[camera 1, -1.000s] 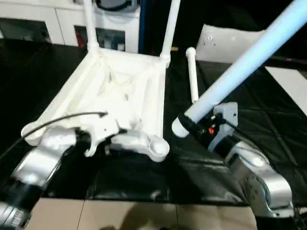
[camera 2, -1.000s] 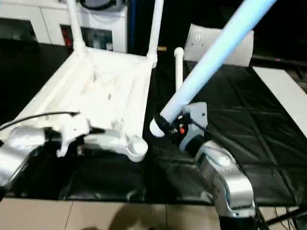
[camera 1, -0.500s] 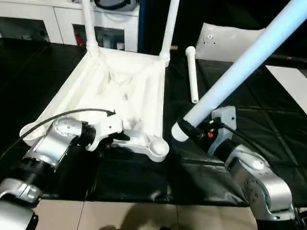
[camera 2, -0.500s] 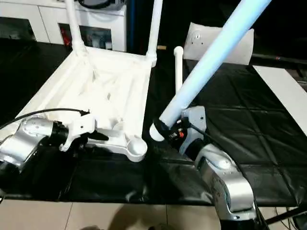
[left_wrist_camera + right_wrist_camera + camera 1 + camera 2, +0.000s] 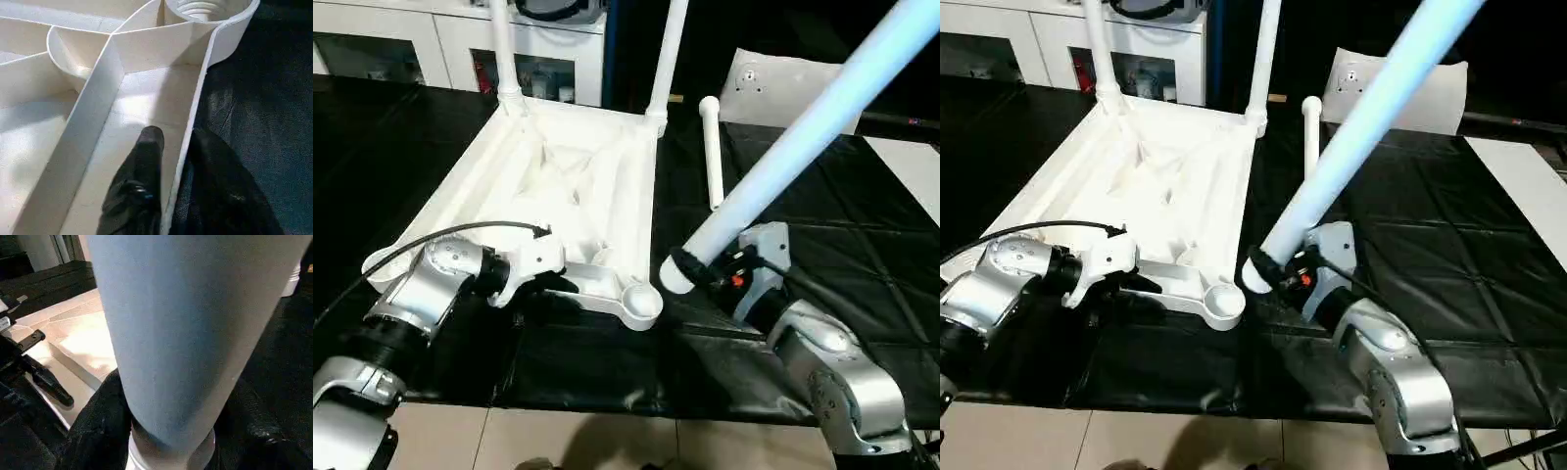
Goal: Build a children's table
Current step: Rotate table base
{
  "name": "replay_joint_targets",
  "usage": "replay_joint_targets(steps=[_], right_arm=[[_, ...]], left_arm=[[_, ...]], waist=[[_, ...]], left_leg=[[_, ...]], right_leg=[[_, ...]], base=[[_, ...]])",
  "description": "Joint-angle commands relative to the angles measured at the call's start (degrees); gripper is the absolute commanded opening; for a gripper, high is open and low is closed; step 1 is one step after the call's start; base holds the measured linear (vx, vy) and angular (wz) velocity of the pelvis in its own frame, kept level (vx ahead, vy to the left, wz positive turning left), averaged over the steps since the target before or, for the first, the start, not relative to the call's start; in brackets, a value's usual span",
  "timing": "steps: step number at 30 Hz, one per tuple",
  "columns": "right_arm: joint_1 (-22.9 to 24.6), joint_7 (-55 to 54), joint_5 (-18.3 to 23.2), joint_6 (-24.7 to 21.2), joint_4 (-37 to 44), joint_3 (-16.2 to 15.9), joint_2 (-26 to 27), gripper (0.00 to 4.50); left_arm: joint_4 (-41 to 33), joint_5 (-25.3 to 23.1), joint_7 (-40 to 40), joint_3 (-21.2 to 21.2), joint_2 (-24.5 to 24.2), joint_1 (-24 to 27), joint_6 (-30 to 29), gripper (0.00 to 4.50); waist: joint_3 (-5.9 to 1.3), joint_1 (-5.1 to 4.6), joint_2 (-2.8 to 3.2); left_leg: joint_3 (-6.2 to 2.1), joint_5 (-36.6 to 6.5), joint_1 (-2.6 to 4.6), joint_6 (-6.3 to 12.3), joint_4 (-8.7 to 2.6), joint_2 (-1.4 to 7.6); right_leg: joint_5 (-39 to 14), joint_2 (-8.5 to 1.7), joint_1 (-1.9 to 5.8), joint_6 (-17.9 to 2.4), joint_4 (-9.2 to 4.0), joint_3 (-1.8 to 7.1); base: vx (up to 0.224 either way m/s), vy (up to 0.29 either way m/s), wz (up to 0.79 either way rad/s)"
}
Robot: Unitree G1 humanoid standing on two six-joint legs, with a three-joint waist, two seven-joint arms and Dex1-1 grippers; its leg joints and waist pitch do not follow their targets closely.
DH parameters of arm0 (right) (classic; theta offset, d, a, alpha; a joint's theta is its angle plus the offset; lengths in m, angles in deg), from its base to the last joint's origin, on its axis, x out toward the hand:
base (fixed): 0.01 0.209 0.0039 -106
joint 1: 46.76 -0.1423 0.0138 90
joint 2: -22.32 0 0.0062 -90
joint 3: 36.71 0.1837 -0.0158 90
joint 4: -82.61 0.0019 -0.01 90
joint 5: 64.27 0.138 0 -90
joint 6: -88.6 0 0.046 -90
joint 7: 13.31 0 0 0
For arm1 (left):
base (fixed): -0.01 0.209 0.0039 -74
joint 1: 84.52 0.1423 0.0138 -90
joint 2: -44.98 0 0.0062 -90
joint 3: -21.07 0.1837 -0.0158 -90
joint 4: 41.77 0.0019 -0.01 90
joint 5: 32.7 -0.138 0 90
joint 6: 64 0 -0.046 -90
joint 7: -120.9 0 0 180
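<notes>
Left gripper [image 5: 168,161]: at the near edge of the children's table top [image 5: 558,186], fingers [image 5: 146,161] narrow, astride the thin outer rim wall, one inside the ribbed underside, the other outside over the black mat [image 5: 822,255].
Children's table top: white plastic, lying upside down on the black mat, ribs facing up.
Near corner socket [image 5: 639,300]: round, empty, just beside the left gripper, threads visible in the left wrist view.
Fitted legs [image 5: 504,49]: two white legs stand upright in the far corner sockets; the second [image 5: 666,59] is at the far right corner.
Loose leg [image 5: 711,152]: lies flat on the mat, just right of the table top, apart from it.
Held leg [image 5: 803,127]: long, white, tilted up toward the right; its lower end hangs near the empty socket, not in it.
Right gripper [image 5: 705,271]: fingers clasp the held leg near its lower end.
White slab [image 5: 793,83]: on the far right of the mat.
Cabinet [image 5: 411,49]: white, behind the table top.
</notes>
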Motion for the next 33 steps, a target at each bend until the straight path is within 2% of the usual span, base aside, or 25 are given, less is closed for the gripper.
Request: replay_joint_targets(steps=[1,3,7,11,13,16,18,19,20,22,24,25,26,27,28,29,30,32,33], right_arm=[[0.07,0.10,-0.68,1.12,0.05,0.06,-0.37,1.91],[0.07,0.16,-0.75,1.22,-0.07,-0.07,-0.39,1.91],[0.11,0.51,-1.13,1.57,-0.47,-0.53,-0.52,1.91],[-0.10,0.66,-1.31,1.84,-0.87,-0.95,-0.68,1.91],[-0.28,0.91,-1.61,2.17,-1.17,-1.40,-0.88,1.91],[-0.48,0.85,-1.52,2.50,-1.53,-1.18,-0.61,1.91],[-0.87,0.45,-1.61,2.64,-1.93,-0.73,-0.29,1.91],[-0.99,0.39,-1.66,2.66,-2.02,-0.65,-0.26,1.91],[-1.39,0.42,-1.89,3.01,-2.48,-0.57,-0.36,1.91],[-1.80,0.43,-1.87,3.17,-2.85,-0.44,-0.34,1.91],[-2.47,0.22,-1.79,3.31,-3.23,-0.08,-0.04,1.91],[-2.79,0.06,-1.79,3.41,-3.41,0.10,0.10,1.91],[-3.51,0.34,-1.51,3.66,-3.83,0.36,0.23,1.91],[-3.88,0.50,-1.38,3.69,-4.15,0.46,0.25,1.91],[-4.50,0.70,-1.21,3.74,-4.79,0.53,0.25,1.91],[-5.10,1.05,-0.90,3.50,-5.40,0.58,0.22,1.91],[-6.40,2.01,0.48,2.52,-6.79,1.06,0.42,1.91],[-6.90,2.33,1.13,2.03,-7.30,1.35,0.56,1.91],[-7.81,3.07,3.05,0.03,-7.93,2.09,0.81,1.91]], left_arm=[[0.05,-0.19,0.53,-0.29,0.81,-0.77,0.27,0.78],[-0.12,-0.02,0.73,-0.38,0.89,-0.73,0.15,0.50],[-0.26,-0.04,1.05,-0.41,1.06,-0.73,-0.04,0.33],[-0.36,0.52,1.54,-0.81,1.42,-0.72,-0.56,0.17],[-3.95,1.34,0.95,-1.34,1.39,1.11,-6.20,0.05],[-6.30,0.63,-2.62,-2.21,1.82,3.18,-9.14,0.02],[-7.42,1.76,-7.65,-4.83,3.90,4.72,-11.61,0.02],[-7.67,2.10,-9.37,-5.68,4.64,5.12,-12.25,0.02],[-8.13,2.43,-13.84,-7.57,6.57,6.08,-12.73,0.00],[-9.38,2.49,-16.42,-8.56,7.75,7.01,-14.10,0.00],[-12.18,2.66,-18.26,-9.24,8.97,8.38,-17.19,0.00],[-13.42,2.81,-18.90,-9.46,9.53,8.94,-18.50,0.00],[-15.83,3.00,-19.41,-9.44,10.52,9.99,-19.26,0.00],[-16.57,3.12,-19.23,-9.22,10.78,10.35,-19.43,0.00],[-17.72,3.03,-19.16,-8.85,11.07,10.86,-19.28,0.00],[-18.33,2.72,-18.65,-8.16,11.05,11.25,-17.61,0.00],[-19.29,1.72,-17.43,-6.53,10.58,12.14,-15.79,0.00],[-19.30,1.16,-17.03,-5.89,10.29,12.34,-15.14,0.00],[-19.23,-0.18,-16.16,-4.55,9.28,12.64,-13.19,0.00]], waist=[[-3.40,0.13,1.02],[-3.43,0.05,1.02],[-3.46,-0.06,0.98],[-3.41,-0.10,0.94],[-3.59,-0.17,1.04],[-3.51,-0.31,1.02],[-3.35,-0.40,0.77],[-3.25,-0.33,0.68],[-3.25,-0.37,0.65],[-3.36,-0.57,0.66],[-3.38,-0.86,0.58],[-3.50,-1.11,0.60],[-3.51,-1.17,0.33],[-3.53,-1.07,0.54],[-3.57,-0.97,0.28],[-3.62,-0.93,0.40],[-3.67,-0.89,0.12],[-3.81,-0.73,0.35],[-3.84,-0.67,0.38]], left_leg=[[-2.21,-9.29,0.25,-1.48,-5.66,6.92],[-2.22,-8.82,0.15,-1.47,-5.64,6.92],[-2.13,-8.14,0.09,-1.15,-5.56,6.85],[-2.10,-8.55,0.11,-0.99,-5.54,6.86],[-2.12,-7.86,0.15,-1.30,-5.50,7.11],[-2.02,-7.21,-0.01,-0.81,-5.45,6.93],[-1.86,-8.26,-0.13,-0.44,-5.34,6.77],[-1.79,-8.83,-0.21,-0.15,-5.30,6.54],[-1.80,-8.96,-0.27,-0.11,-5.26,6.53],[-1.88,-9.02,-0.29,0.33,-5.14,6.57],[-1.92,-8.71,-0.39,0.52,-5.19,6.70],[-1.83,-7.36,-0.39,1.23,-5.07,6.61],[-1.74,-6.78,-0.43,1.59,-5.05,6.57],[-1.58,-5.75,-0.43,2.17,-4.90,6.47],[-1.33,-4.51,-0.37,2.83,-4.78,6.46],[-1.32,-3.89,-0.47,3.05,-4.75,6.43],[-1.20,-3.08,-0.43,3.57,-4.71,6.37],[-1.14,-2.23,-0.33,4.19,-4.66,6.42],[-1.12,-2.00,-0.30,4.69,-4.61,6.39]], right_leg=[[-11.50,-6.82,2.70,-12.74,-3.73,4.60],[-10.63,-6.78,2.77,-12.88,-3.60,4.56],[-9.98,-6.81,2.83,-13.14,-3.54,4.55],[-11.46,-6.81,2.81,-12.99,-3.69,4.56],[-9.58,-6.87,2.89,-13.59,-3.25,4.57],[-8.81,-6.73,2.95,-13.99,-3.25,4.58],[-11.97,-6.74,2.98,-13.78,-3.70,4.64],[-15.27,-6.70,2.97,-12.88,-4.11,4.73],[-16.48,-6.73,2.99,-12.54,-4.19,4.74],[-18.84,-6.66,2.91,-11.63,-4.40,4.71],[-18.39,-6.51,2.85,-11.49,-4.34,4.72],[-16.61,-6.33,2.82,-11.72,-4.21,4.76],[-16.11,-6.27,2.80,-11.90,-4.22,4.76],[-15.23,-6.18,2.77,-12.10,-4.20,4.78],[-13.86,-6.01,2.67,-12.27,-4.11,4.83],[-13.18,-6.04,2.80,-12.44,-3.98,4.81],[-12.38,-5.82,2.76,-12.43,-3.98,4.76],[-10.65,-5.76,2.74,-12.91,-3.70,4.73],[-9.52,-5.67,2.77,-13.11,-3.62,4.69]], base=[[0.000,0.000,0.00],[0.000,0.000,0.00],[0.000,0.000,0.00],[0.000,0.000,0.00],[0.000,0.000,0.00],[0.000,0.000,0.00],[0.000,0.000,0.00],[0.000,0.000,0.00],[0.000,0.000,0.00],[0.000,0.000,0.00],[0.000,0.000,0.00],[0.000,0.000,0.00],[0.000,0.000,0.00],[0.000,0.000,0.00],[0.000,0.000,0.00],[0.000,0.000,0.00],[0.000,0.000,0.00],[0.000,0.000,0.00],[0.000,0.000,0.00]])
